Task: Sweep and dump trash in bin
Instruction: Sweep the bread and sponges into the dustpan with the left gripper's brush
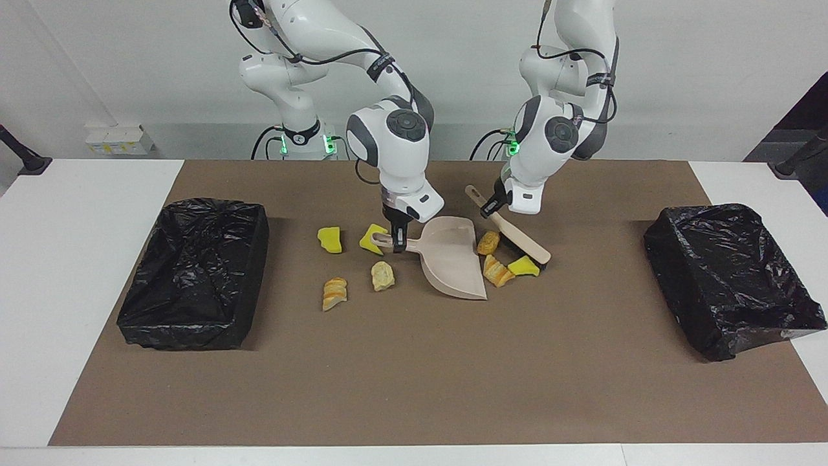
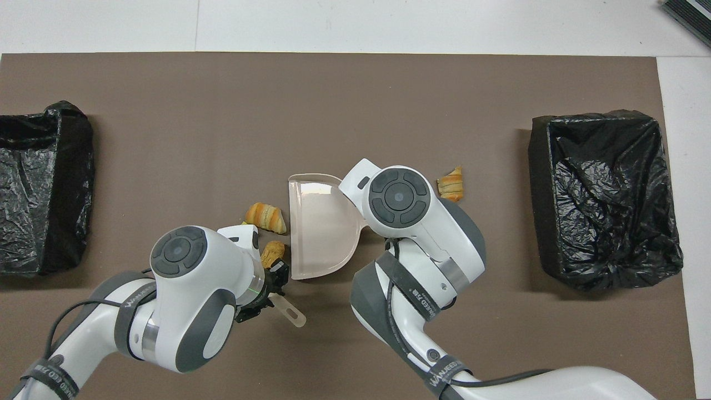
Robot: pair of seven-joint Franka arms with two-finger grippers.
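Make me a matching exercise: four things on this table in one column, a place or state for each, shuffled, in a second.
1. dustpan
2. brush
3. yellow chunk
4. black-lined bin

A. at the left arm's end of the table
B. held by the left gripper
C. handle held by the right gripper
D. lying loose toward the right arm's end

Pairs: 1-C, 2-B, 3-D, 4-A
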